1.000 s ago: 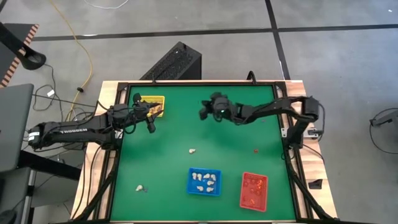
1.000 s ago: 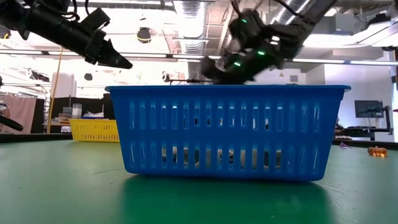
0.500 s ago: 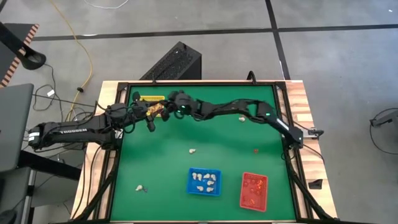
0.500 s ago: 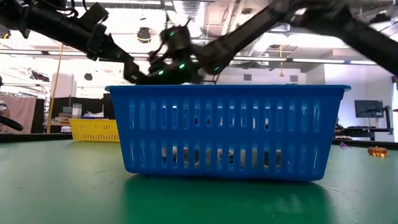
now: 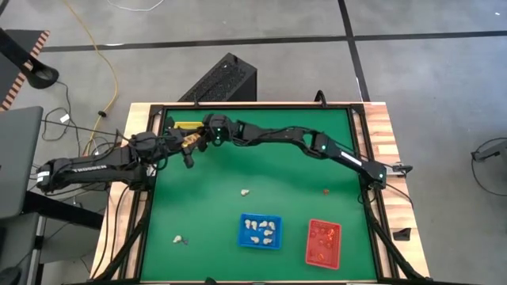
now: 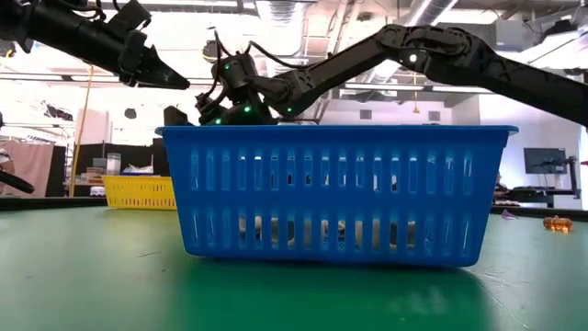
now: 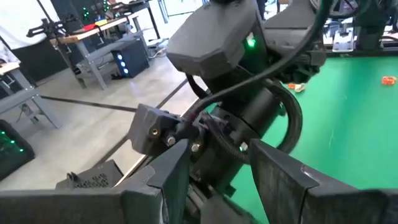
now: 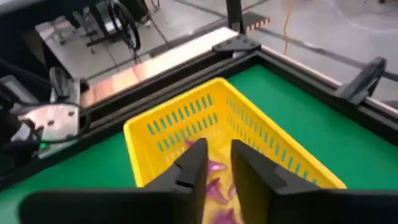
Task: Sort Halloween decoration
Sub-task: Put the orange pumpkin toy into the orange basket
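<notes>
The yellow tray (image 5: 192,129) stands at the table's far left corner, with dark purple trinkets (image 8: 214,186) lying in it. My right gripper (image 8: 217,149) hovers over this tray, open, its arm stretched across the table (image 5: 200,136). I see nothing between its fingers. My left gripper (image 5: 188,157) waits open just near of the tray, facing the right arm's wrist (image 7: 219,149). A blue tray (image 5: 261,231) holds whitish trinkets and a red tray (image 5: 323,241) holds orange ones. Loose trinkets lie on the mat: whitish, orange and dark purple ones.
The blue tray (image 6: 335,193) and red tray sit near the table's front edge, right of centre. A raised black frame (image 5: 253,105) borders the green mat. A black box (image 5: 222,79) and cables lie on the floor beyond the far edge. Both arms crowd the far left corner.
My right gripper has swept from above the table's far middle toward its left edge. The arm has stretched out, and the gripper now hangs over the yellow tray.
</notes>
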